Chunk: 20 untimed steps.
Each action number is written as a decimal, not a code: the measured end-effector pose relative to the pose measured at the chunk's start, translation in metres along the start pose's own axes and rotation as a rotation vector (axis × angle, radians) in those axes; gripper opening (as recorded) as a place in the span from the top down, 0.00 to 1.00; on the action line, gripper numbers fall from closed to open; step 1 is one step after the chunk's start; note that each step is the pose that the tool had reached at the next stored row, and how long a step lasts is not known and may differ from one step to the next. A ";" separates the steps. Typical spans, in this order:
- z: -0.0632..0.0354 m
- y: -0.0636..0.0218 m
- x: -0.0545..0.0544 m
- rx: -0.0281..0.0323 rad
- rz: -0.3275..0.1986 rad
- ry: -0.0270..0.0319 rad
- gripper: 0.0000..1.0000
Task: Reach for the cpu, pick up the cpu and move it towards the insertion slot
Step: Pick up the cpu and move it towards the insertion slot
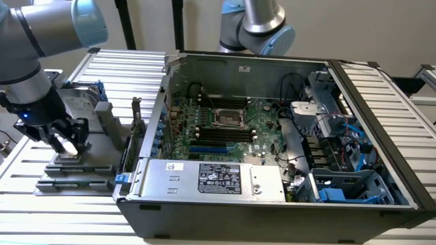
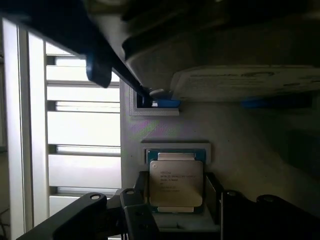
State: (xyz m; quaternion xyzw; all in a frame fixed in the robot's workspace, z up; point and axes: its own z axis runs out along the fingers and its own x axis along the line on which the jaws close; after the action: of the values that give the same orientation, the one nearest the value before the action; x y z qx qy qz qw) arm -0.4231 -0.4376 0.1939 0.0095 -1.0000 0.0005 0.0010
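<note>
The cpu [image 2: 176, 183], a flat silver square with printed text, lies face up over its pocket on the grey fixture [image 2: 240, 140]. My gripper [image 2: 177, 200] reaches down around it, with a dark finger [image 2: 141, 192] against one side and the other finger [image 2: 214, 195] against the opposite side, shut on the chip. In the exterior view the gripper [image 1: 66, 144] hangs low over the grey fixture [image 1: 75, 173], on that view's left and outside the computer. The insertion slot [image 1: 228, 118], a silvery frame with a dark centre, sits on the green board inside the open case.
The open computer case [image 1: 204, 209] has a tall metal wall [image 1: 165, 102] between the fixture and the socket. An upright silver hard drive with blue clips [image 1: 85, 99] stands just behind the gripper. A second arm [image 1: 258, 25] hangs over the case's back edge. Slatted metal table [image 1: 129, 66] lies all around.
</note>
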 end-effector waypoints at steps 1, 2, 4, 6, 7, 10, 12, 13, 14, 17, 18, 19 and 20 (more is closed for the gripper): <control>-0.0025 0.0000 0.000 0.0000 0.000 0.0002 0.46; -0.0055 0.0000 0.000 0.0001 0.000 0.0005 0.46; -0.0133 -0.0001 0.000 0.0000 0.000 0.0010 0.46; -0.0227 -0.0001 0.000 0.0001 0.000 0.0014 0.46; -0.0271 -0.0001 0.000 0.0000 0.000 0.0016 0.46; -0.0406 -0.0001 -0.001 0.0001 0.000 0.0024 0.46; -0.0500 -0.0001 -0.001 0.0000 0.000 0.0025 0.46; -0.0544 -0.0001 -0.001 -0.0001 0.000 0.0024 0.46; -0.0590 -0.0001 -0.002 0.0000 0.000 0.0026 0.46; -0.0724 -0.0002 -0.003 0.0000 0.000 0.0025 0.46; -0.0772 -0.0002 -0.004 0.0000 0.000 0.0025 0.46; -0.0817 -0.0002 -0.005 0.0000 0.000 0.0025 0.46; -0.0862 -0.0003 -0.005 0.0000 0.000 0.0026 0.46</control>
State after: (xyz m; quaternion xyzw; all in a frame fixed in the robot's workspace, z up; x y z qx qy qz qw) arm -0.4176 -0.4377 0.2801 0.0094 -1.0000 0.0006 0.0023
